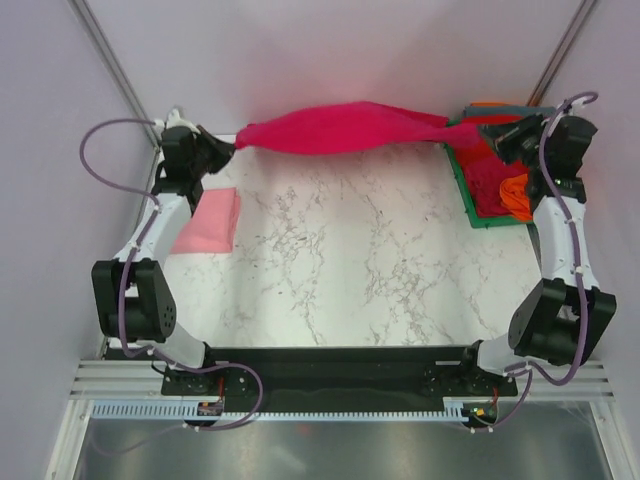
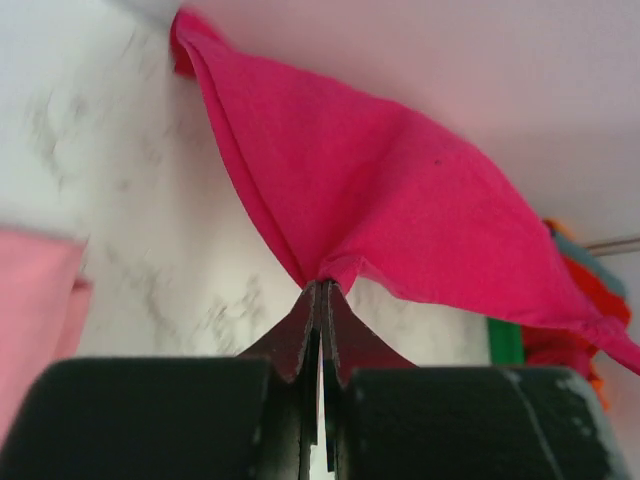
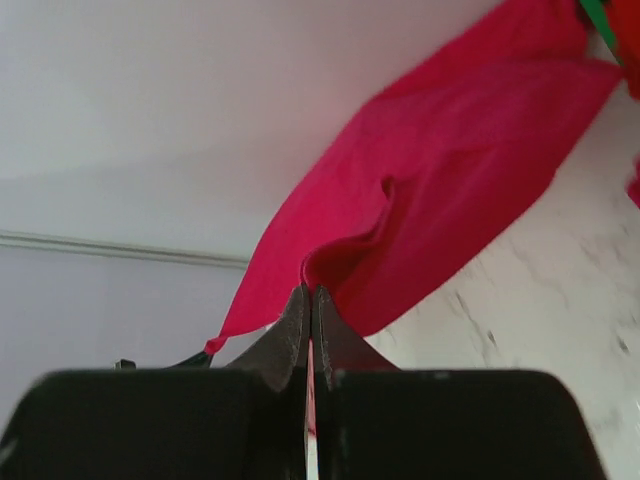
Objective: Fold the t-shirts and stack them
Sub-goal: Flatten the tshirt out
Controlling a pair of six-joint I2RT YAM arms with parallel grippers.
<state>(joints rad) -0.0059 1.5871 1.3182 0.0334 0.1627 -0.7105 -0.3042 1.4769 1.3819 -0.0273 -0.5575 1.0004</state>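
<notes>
A deep magenta-crimson t-shirt point(image 1: 340, 128) hangs stretched between both grippers over the far edge of the table. My left gripper point(image 1: 228, 147) is shut on its left end; the wrist view shows the cloth point(image 2: 400, 200) pinched at the tips of the left gripper point(image 2: 322, 288). My right gripper point(image 1: 490, 132) is shut on its right end, also seen in the right wrist view, where the cloth point(image 3: 450, 170) is pinched by the right gripper point(image 3: 308, 292). A folded light pink t-shirt point(image 1: 210, 222) lies flat at the table's left side.
A green bin point(image 1: 468, 205) at the far right holds a pile of red, orange and dark crimson shirts point(image 1: 500, 175). White walls and metal frame posts stand behind. The marble tabletop point(image 1: 350, 270) spreads between the arms.
</notes>
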